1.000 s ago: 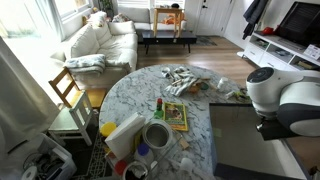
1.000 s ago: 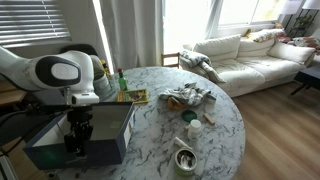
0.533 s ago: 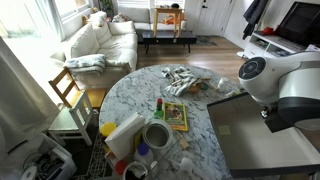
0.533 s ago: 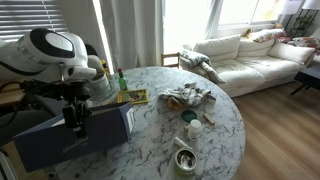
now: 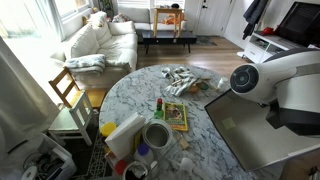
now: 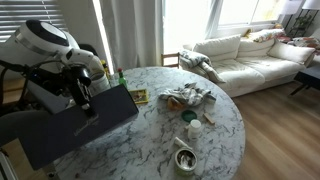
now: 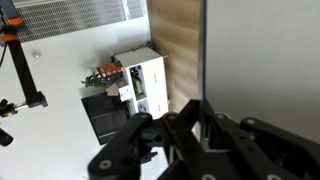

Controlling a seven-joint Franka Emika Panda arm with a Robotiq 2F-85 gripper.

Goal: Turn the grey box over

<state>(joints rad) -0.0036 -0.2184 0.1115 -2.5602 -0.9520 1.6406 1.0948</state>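
The grey box is large and shallow, and it stands tilted up on the marble table's near edge. Its dark outer side wall faces the camera in an exterior view [image 6: 60, 130], and its lighter face shows in an exterior view [image 5: 250, 135]. My gripper [image 6: 88, 102] is shut on the box's upper rim and holds it raised. In the wrist view the fingers [image 7: 165, 135] clamp either side of the thin rim edge, and the grey box wall [image 7: 265, 50] fills the right side. The gripper [image 5: 274, 117] is mostly hidden behind my arm.
On the round marble table [image 6: 190, 150] lie a yellow-green booklet [image 5: 176, 115], crumpled cloth [image 6: 188, 97], a mug [image 5: 156, 135] and small bottles. A wooden chair [image 5: 68, 90] and a white sofa [image 6: 250, 55] stand beyond the table.
The box has risen from lying flat to steeply tilted. My arm has lifted and swung with the rim held in the gripper.
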